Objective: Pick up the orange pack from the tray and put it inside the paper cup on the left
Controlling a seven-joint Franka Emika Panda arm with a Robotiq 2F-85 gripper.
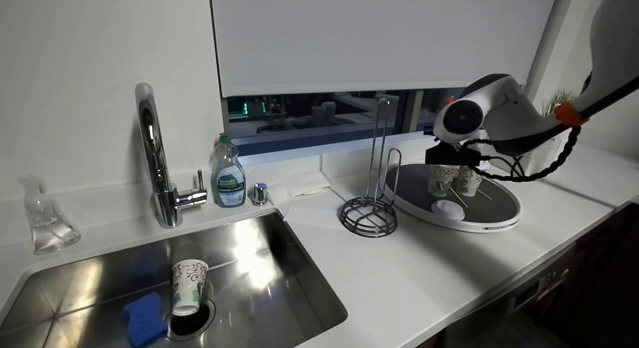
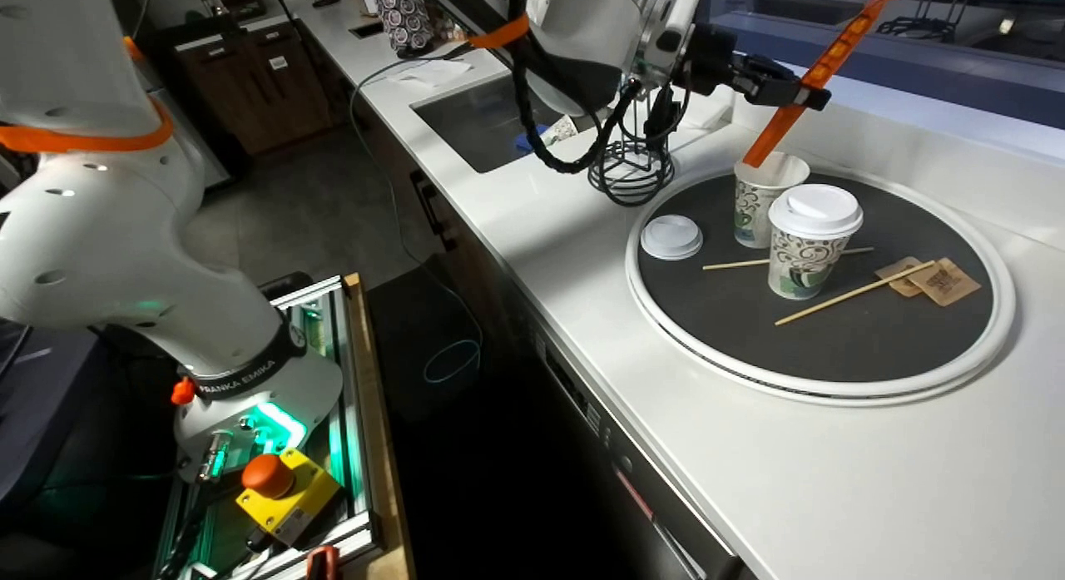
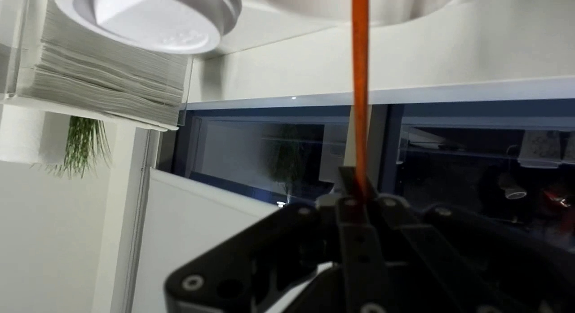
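The orange pack (image 2: 834,54) is a long, thin orange-red strip, tilted. My gripper (image 2: 809,96) is shut on it near its middle. In the wrist view the pack (image 3: 360,79) shows edge-on between the fingertips (image 3: 357,187). Its lower end overlaps the rim of the open paper cup (image 2: 753,207); I cannot tell whether it is inside the cup. This cup also stands left of the lidded cup in an exterior view (image 1: 439,182). Its blurred rim shows in the wrist view (image 3: 404,7). Both cups stand on the round dark grey tray (image 2: 832,359) with a white rim.
The lidded cup (image 2: 803,260) stands close to the open cup. A loose white lid (image 2: 671,237), thin sticks (image 2: 849,295) and brown packets (image 2: 950,282) lie on the tray. A black wire stand (image 1: 369,218) is beside it. The sink (image 1: 279,278) holds a cup and a blue sponge.
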